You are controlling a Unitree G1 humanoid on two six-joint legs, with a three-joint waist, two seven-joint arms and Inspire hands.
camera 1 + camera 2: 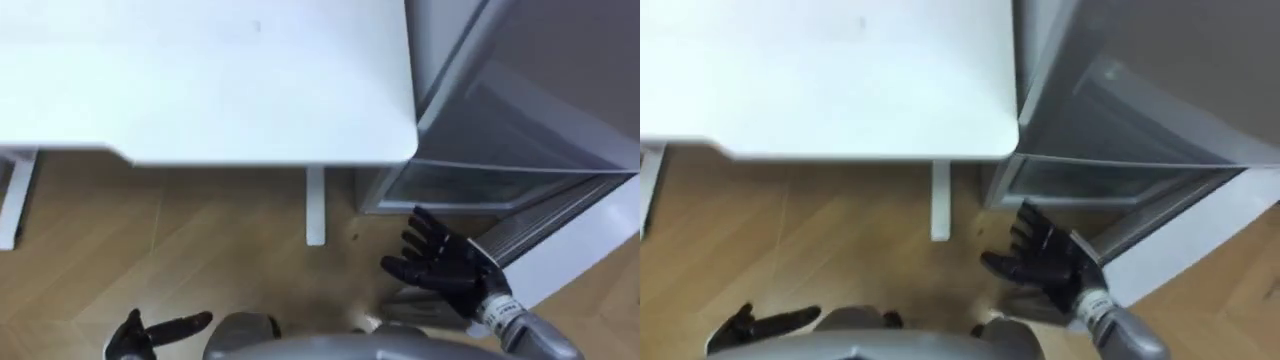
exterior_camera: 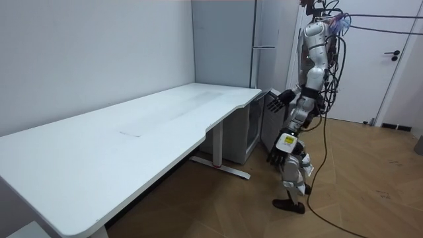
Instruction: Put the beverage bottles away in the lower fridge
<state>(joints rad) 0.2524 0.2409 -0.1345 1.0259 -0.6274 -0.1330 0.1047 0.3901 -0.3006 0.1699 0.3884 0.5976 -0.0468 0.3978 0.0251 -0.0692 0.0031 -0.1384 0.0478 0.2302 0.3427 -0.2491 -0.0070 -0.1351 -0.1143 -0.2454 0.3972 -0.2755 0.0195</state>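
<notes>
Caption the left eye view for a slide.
Robot's open right hand hovers by the lower fridge door beside the white table; left hand hangs low.

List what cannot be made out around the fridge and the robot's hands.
- Lower fridge contents: blurred in the eye views; in the room view, the table and the robot stand in front.
- Left hand: cut by the bottom edge in the eye views; too small in the room view.
</notes>
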